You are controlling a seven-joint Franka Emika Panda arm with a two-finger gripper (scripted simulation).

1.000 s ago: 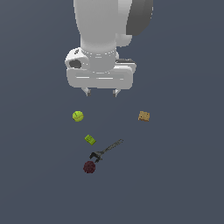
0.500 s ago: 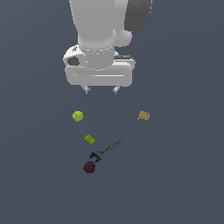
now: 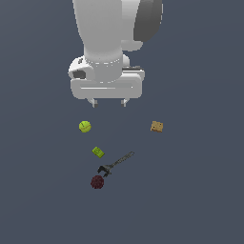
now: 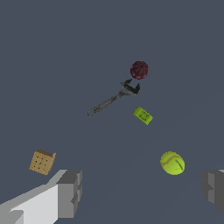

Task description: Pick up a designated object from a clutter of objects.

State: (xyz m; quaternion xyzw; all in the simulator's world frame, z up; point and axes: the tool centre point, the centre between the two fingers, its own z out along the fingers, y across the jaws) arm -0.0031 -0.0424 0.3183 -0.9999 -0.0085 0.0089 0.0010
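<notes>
Lime-green block [image 3: 98, 152] lies apart from spread fingers [image 3: 94, 103] — ungripped.

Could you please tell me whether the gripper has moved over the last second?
Yes. In the exterior view the gripper has slid toward that view's left, its jaws now nearer above the yellow-green ball, which has stayed put.

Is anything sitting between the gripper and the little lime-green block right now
Nothing visible does. The open gripper hangs above the clutter; the lime-green block lies apart from the tennis ball and the wrench, uncovered.
</notes>
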